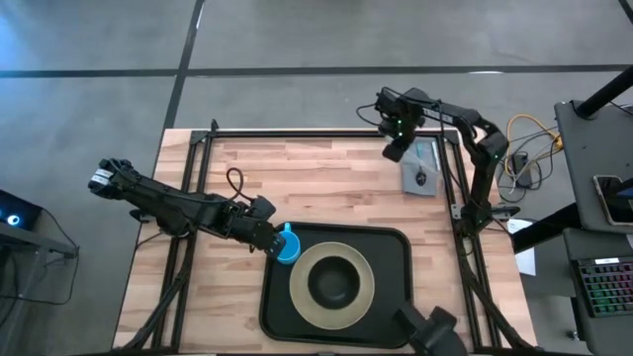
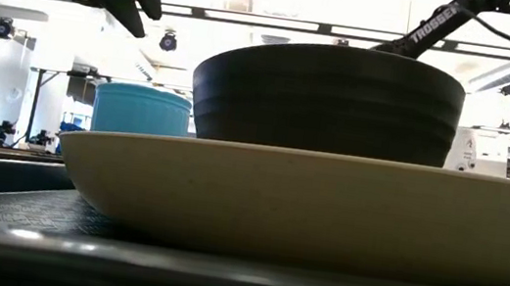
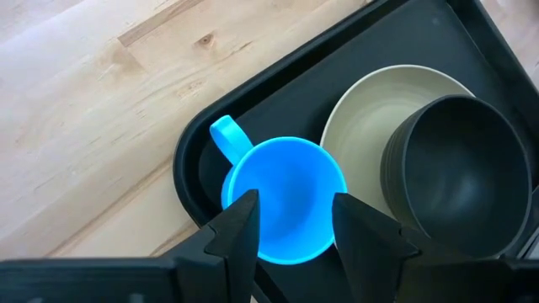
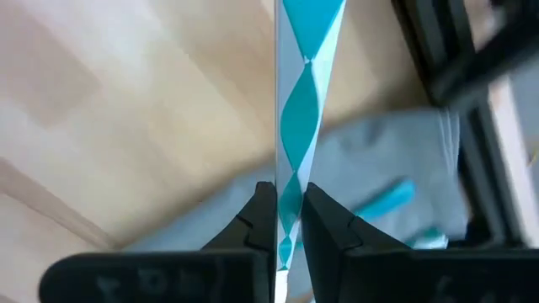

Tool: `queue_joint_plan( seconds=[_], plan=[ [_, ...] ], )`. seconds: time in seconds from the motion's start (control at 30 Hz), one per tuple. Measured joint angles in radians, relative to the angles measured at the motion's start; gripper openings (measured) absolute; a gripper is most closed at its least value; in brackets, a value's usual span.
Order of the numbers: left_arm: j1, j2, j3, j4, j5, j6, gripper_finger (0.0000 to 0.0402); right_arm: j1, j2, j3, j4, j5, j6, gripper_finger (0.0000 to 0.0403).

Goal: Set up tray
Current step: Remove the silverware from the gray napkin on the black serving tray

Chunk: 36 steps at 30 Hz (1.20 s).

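Left gripper: I hover it, fingers wide, over the mug at the tray's 10 o'clock corner.
Right gripper: pinching a straw above the napkin, ready to carry.

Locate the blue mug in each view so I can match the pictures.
High: mug at the tray's left far corner, by the left gripper.
Low: left of the bowl, behind the plate.
Left wrist: centre, beyond the fingers.
Right wrist: absent.
Landmark: bowl on plate.
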Motion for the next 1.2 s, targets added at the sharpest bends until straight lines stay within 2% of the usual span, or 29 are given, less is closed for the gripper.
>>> queue_joint_plan(
  seconds=[0.17,0.33,0.57,0.63,0.93,1.2],
  plan=[
    [0.0,0.0,0.0,0.0,0.0,0.001,0.0131,0.109,-0.005,0.0,0.016,-0.039,-0.104,0.0025],
    [0.0,0.0,0.0,0.0,0.0,0.002,0.0131,0.26,0.024,0.0,0.037,-0.03,-0.249,0.0032],
    [0.0,0.0,0.0,0.0,0.0,0.002,0.0131,0.469,0.087,0.0,0.102,0.255,-0.553,0.0036],
    [0.0,0.0,0.0,0.0,0.0,0.002,0.0131,0.497,0.108,0.0,0.125,0.299,-0.615,0.0036],
    [-0.002,0.0,0.0,0.0,0.0,0.002,0.0131,0.572,0.152,0.0,0.134,0.267,-0.569,0.0038],
    [-0.002,0.0,0.0,0.0,0.0,0.024,0.0131,0.588,0.149,0.0,0.188,0.269,-0.533,0.0038]
  ],
)
